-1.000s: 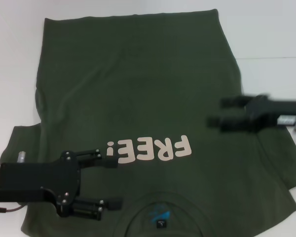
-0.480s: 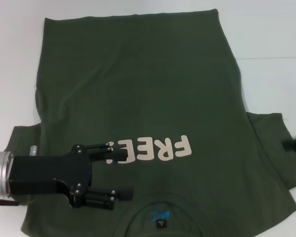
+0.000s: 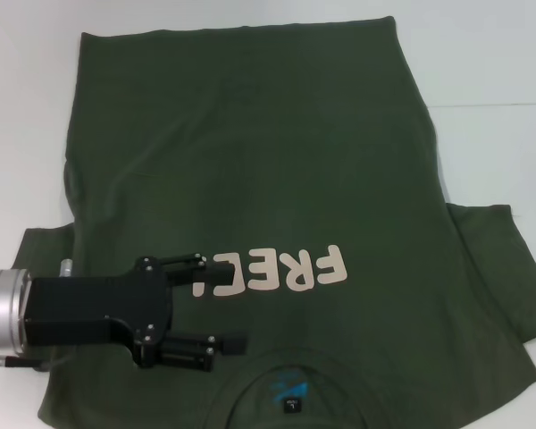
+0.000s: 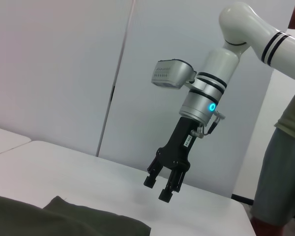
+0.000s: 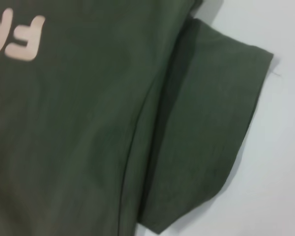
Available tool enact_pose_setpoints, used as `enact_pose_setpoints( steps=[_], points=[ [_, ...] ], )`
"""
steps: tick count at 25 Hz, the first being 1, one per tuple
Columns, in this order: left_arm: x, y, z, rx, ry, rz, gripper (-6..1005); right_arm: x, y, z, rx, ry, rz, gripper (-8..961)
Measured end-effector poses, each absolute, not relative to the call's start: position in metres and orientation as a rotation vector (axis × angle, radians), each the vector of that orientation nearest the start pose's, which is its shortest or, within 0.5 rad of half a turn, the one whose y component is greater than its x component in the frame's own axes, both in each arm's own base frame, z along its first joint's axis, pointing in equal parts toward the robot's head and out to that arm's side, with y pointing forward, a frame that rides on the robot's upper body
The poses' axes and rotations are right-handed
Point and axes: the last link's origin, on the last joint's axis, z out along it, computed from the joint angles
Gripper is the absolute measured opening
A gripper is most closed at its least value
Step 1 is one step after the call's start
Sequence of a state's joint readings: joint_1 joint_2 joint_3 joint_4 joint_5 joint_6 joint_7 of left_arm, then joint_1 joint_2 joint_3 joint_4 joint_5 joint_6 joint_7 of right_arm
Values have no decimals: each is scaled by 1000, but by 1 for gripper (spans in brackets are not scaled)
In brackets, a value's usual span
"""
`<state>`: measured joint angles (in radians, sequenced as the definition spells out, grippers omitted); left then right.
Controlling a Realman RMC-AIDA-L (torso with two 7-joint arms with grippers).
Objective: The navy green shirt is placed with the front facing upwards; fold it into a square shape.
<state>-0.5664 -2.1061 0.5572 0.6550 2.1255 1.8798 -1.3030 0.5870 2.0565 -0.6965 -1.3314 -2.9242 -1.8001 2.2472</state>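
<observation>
I see the shirt spread flat on the white table, front up, collar nearest the robot and hem at the far edge. The pale "FREE!" letters read upside down from the head view. A small dark label sits inside the neckline. Both sleeves lie out to the sides; the sleeve on the robot's right is flat with its cuff on bare table.

My left gripper is over the chest on the robot's left side, just beside the neckline, its body lying sideways with fingers pointing toward the shirt's middle. Jaws are spread, nothing between them; the far finger covers the last character of the print. Whether the fingers touch the cloth I can't tell from the head view.

The right gripper is out of the head view. In the left wrist view it hangs fingers-down above the table past the shirt's edge, jaws parted, holding nothing, well clear of the cloth. The right wrist view looks down on that right sleeve and part of the lettering. A person stands at the table's right end, only partly in view.
</observation>
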Motion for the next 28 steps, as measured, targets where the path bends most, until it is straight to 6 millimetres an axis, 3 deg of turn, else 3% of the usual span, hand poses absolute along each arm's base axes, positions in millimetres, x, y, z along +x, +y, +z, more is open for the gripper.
enact_pose_setpoints(
  steps=[13, 20, 28],
  points=[
    [-239, 293, -3, -2952, -490, -931, 903, 290, 341, 97, -2151, 1541, -432, 944],
    [-240, 290, -9, -2947, -521, -949, 903, 302, 345, 78, -2116, 1667, -439, 942],
    [-239, 291, -10, -2948, -517, -947, 904, 300, 350, 77, -2103, 1662, -427, 939]
  ],
)
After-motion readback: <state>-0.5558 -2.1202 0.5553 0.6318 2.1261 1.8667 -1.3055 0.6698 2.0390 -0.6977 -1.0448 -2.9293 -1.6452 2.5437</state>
